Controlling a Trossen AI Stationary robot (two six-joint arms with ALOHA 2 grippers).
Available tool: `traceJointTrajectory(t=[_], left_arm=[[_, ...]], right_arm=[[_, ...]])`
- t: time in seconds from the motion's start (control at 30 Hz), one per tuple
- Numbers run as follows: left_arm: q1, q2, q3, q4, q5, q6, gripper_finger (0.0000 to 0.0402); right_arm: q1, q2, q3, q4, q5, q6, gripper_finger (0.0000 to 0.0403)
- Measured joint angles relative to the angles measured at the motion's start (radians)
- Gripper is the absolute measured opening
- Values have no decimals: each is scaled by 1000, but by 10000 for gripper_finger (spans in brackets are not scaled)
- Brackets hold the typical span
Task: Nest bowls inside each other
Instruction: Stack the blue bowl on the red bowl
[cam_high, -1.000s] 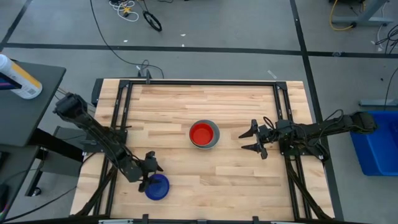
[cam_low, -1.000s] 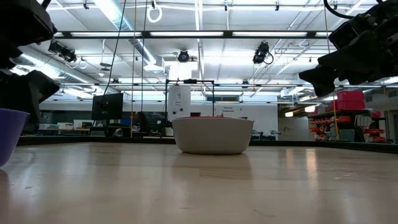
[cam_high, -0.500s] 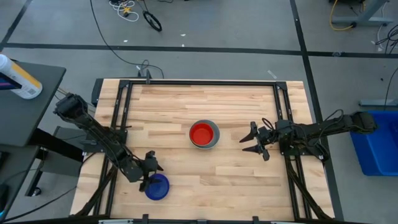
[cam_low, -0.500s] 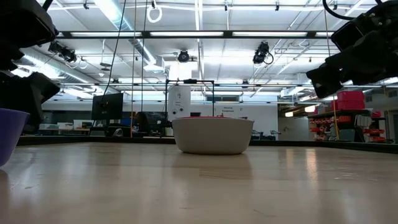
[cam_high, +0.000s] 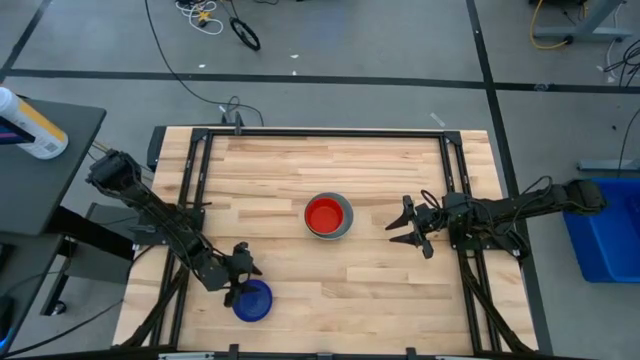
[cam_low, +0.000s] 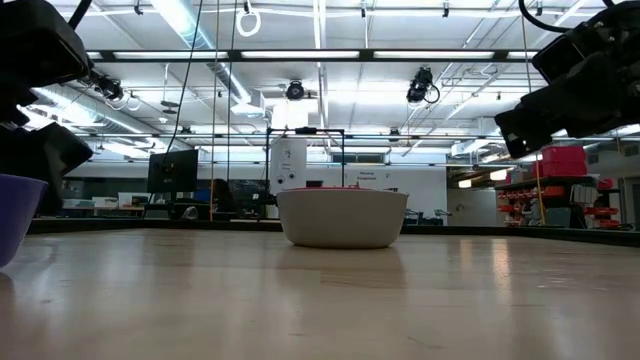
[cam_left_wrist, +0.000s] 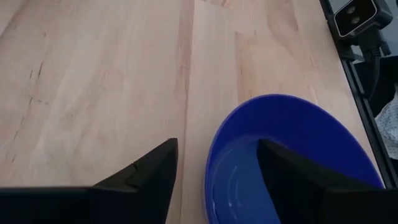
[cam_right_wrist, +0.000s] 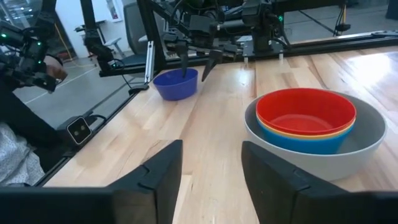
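Note:
A grey bowl (cam_high: 343, 216) stands at the table's middle. It holds a light blue bowl (cam_right_wrist: 298, 140), a yellow bowl (cam_right_wrist: 339, 131) and a red bowl (cam_high: 325, 215), nested one in another. A dark blue bowl (cam_high: 253, 301) rests on its base near the front left corner. My left gripper (cam_left_wrist: 217, 146) is open. One finger (cam_left_wrist: 289, 177) stands inside that bowl and the other (cam_left_wrist: 152, 177) outside, on either side of its rim. My right gripper (cam_high: 392, 228) hovers open to the right of the grey bowl, pointing at it.
Black frame rails (cam_high: 200, 180) run along the table's left, right and far edges. Bare wood (cam_high: 330, 270) lies between the dark blue bowl and the stack. A white bottle (cam_high: 30, 125) lies on a side stand at the left, and a blue bin (cam_high: 605, 235) stands off the table at the right.
The fingers of my right gripper have drawn a little closer together, and it is still open. Both arms and all the bowls have stayed in place.

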Motion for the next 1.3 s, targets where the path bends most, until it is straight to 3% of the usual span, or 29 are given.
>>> traceJointTrajectory(t=[0.23,0.73,0.93,1.13,1.3], left_arm=[[0,0,0,-3,7,-14,198],[0,0,0,-34,8,-49,181],[0,0,0,-55,6,-51,121],[0,0,0,-63,1,-4,17],[0,0,0,-74,-80,23,7]], right_arm=[[0,0,0,-4,0,0,156],[0,0,0,-9,0,0,135],[0,0,0,-9,0,0,134],[0,0,0,-9,0,0,144],[0,0,0,-9,0,0,152]])
